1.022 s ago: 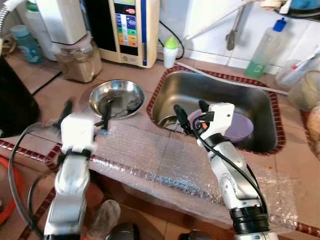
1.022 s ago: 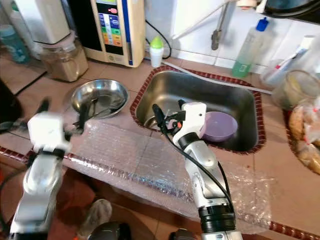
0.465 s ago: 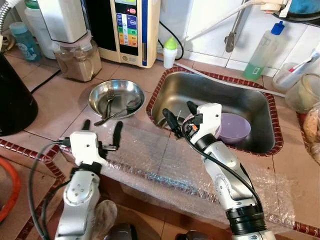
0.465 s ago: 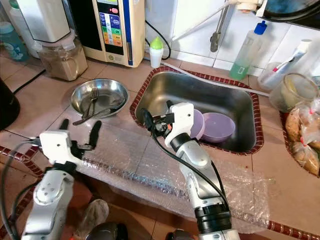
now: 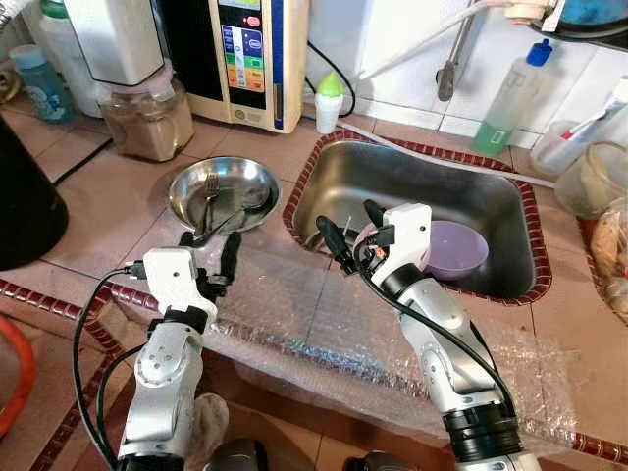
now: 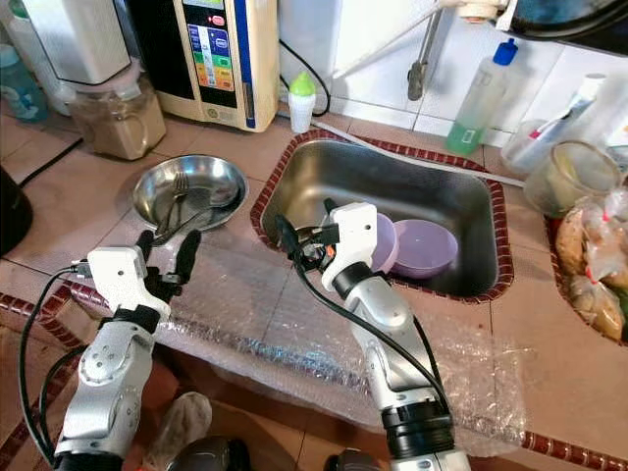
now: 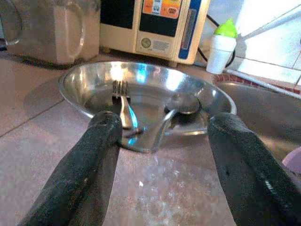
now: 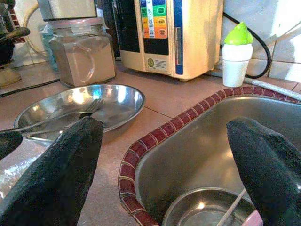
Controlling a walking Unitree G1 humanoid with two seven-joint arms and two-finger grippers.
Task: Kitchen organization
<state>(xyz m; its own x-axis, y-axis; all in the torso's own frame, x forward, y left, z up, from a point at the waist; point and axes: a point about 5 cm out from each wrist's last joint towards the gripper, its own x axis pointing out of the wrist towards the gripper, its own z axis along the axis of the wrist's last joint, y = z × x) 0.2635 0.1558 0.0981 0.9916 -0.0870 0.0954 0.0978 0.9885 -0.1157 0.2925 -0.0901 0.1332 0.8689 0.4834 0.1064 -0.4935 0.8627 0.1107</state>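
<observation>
A shallow steel bowl (image 5: 224,191) holding a fork (image 7: 123,101) and a spoon (image 7: 181,103) rests on the tiled counter left of the sink (image 5: 422,186). My left gripper (image 5: 208,243) is open just in front of the bowl's near rim, low over the bubble wrap, with nothing between its fingers. My right gripper (image 5: 350,224) is open and empty above the sink's left front corner. Purple bowls (image 5: 453,250) lie in the sink behind the right wrist. A small steel bowl (image 8: 202,209) sits on the sink floor.
Bubble wrap (image 5: 324,314) covers the counter's front edge. Behind the bowl stand a blender jar (image 5: 147,118), a water ioniser (image 5: 260,49) and a green-capped bottle (image 5: 331,98). A soap bottle (image 5: 505,108) and the tap (image 5: 451,59) are behind the sink. A black appliance (image 5: 25,196) is at far left.
My left gripper has moved forward and right, up to the steel bowl's near rim. My right gripper has barely moved above the sink's left front corner.
</observation>
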